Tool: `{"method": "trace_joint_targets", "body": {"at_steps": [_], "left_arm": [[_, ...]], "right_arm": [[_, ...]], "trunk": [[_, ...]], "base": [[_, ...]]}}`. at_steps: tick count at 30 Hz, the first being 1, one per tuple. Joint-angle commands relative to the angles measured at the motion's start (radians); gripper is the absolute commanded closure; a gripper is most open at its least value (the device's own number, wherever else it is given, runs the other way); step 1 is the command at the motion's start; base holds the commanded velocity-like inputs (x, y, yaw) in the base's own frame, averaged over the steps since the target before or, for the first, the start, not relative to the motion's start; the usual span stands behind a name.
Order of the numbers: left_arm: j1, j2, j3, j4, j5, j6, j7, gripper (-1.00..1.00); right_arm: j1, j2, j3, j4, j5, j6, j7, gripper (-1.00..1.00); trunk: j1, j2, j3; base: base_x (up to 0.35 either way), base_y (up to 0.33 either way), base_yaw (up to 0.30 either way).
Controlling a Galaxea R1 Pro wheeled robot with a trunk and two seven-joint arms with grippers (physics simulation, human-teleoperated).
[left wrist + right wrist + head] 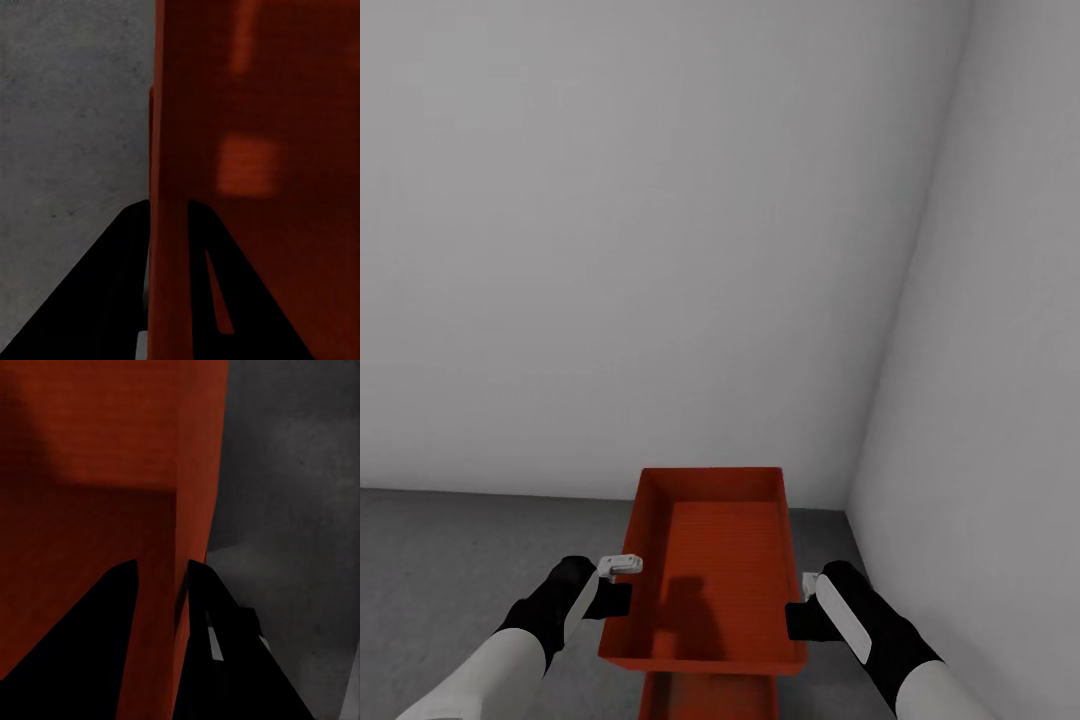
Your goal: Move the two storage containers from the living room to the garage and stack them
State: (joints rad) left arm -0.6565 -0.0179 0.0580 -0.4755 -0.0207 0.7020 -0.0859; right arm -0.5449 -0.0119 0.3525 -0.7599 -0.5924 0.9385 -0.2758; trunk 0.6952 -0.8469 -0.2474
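Two claws pinch the upper storage container (715, 560): left claw (616, 580) at 9 o'clock, right claw (807, 600) at 3, each straddling a thin side wall to keep it level above the lower container (705, 698) at 6, over the garage floor (460, 540)

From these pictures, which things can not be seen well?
- Lower container: head view; the picture's bottom edge and the held container hide most of it, so contact between them is unclear.
- Left tool and right tool: wrist views; the fingers are black shapes straddling the thin walls, without detail.
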Motion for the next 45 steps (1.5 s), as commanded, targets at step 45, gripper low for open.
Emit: {"method": "trace_joint_targets", "body": {"at_steps": [45], "left_arm": [[0.0,-0.002,0.006,0.0,-0.013,0.005,-0.01,1.0]], "right_arm": [[-0.001,0.001,0.001,-0.002,-0.014,-0.001,-0.005,1.0]], "trunk": [[0.0,-0.001,-0.025]], "base": [[0.0,0.0,0.0]]}}
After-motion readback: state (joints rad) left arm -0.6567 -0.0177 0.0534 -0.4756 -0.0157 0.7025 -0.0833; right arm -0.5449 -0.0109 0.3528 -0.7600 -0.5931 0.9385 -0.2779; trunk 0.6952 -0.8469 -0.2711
